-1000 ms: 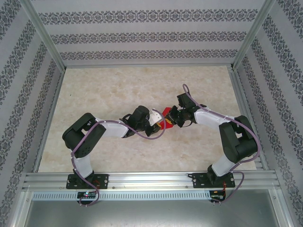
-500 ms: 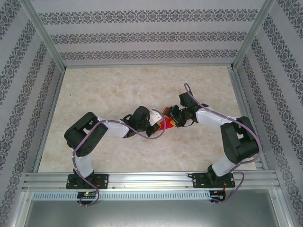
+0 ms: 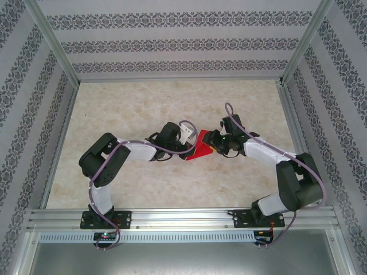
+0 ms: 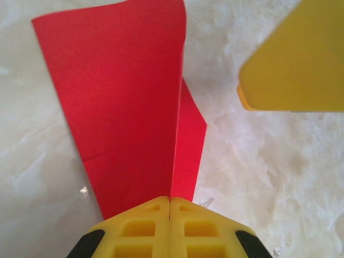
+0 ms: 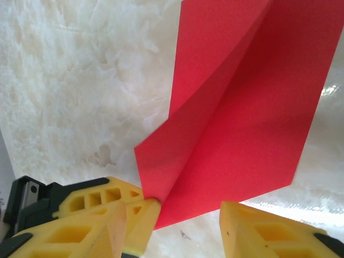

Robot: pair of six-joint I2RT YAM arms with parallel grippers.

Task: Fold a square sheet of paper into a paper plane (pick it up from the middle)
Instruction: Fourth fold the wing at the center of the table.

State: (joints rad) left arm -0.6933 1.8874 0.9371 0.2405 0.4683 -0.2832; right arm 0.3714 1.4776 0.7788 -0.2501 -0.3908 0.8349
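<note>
Marbled worktop (image 3: 132, 109), patterned walls all round. At its middle, between both arms, sits the paper plane (image 3: 200, 150), a half-made red wedge with one long crease. I have the left fingers (image 4: 145, 231) pressed together on its narrow end. Its long axis runs from them toward the right fingers (image 5: 269, 231), which stand spread around its near corner, gripping nothing.
</note>
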